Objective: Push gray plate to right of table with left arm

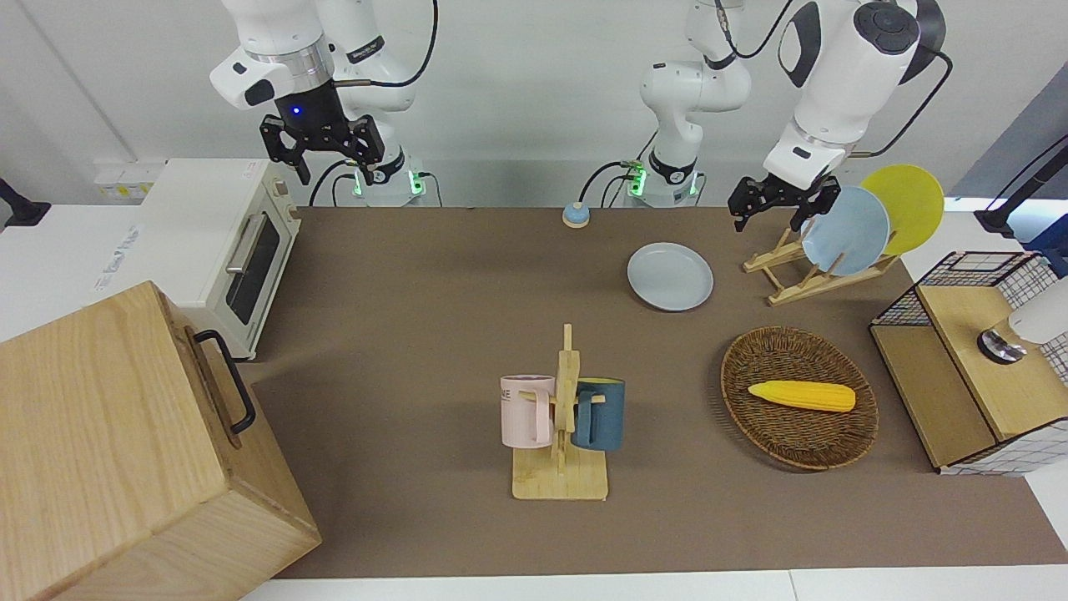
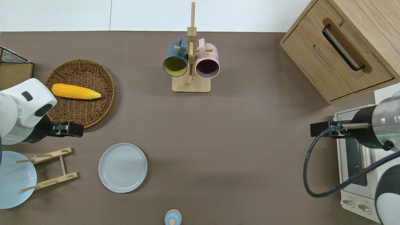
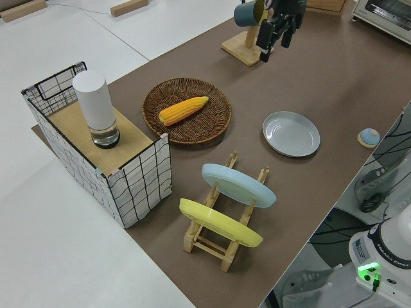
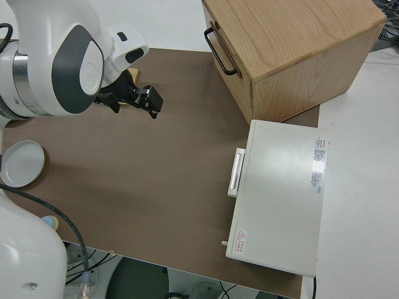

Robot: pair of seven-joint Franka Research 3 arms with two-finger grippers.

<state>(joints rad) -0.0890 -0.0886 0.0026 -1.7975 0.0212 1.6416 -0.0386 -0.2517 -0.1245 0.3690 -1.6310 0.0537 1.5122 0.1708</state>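
Observation:
The gray plate (image 1: 670, 275) lies flat on the brown table (image 1: 400, 334), near the robots' edge, toward the left arm's end. It also shows in the overhead view (image 2: 122, 167), the left side view (image 3: 291, 133) and the right side view (image 4: 22, 162). My left gripper (image 1: 776, 207) is open and empty, up in the air. In the overhead view it (image 2: 75, 129) is over the table between the wicker basket and the wooden plate rack, apart from the gray plate. It also shows in the left side view (image 3: 275, 35). My right gripper (image 1: 321, 150) is parked and open.
A wooden rack (image 1: 801, 271) holds a light-blue plate (image 1: 844, 230) and a yellow plate (image 1: 909, 204). A wicker basket (image 1: 751, 409) holds a corn cob (image 1: 801, 395). A mug tree (image 1: 563, 417) stands mid-table. A toaster oven (image 1: 225, 242), a wooden cabinet (image 1: 125, 451), a wire-grid box (image 1: 976, 359) and a small blue knob (image 1: 576, 214) stand around the edges.

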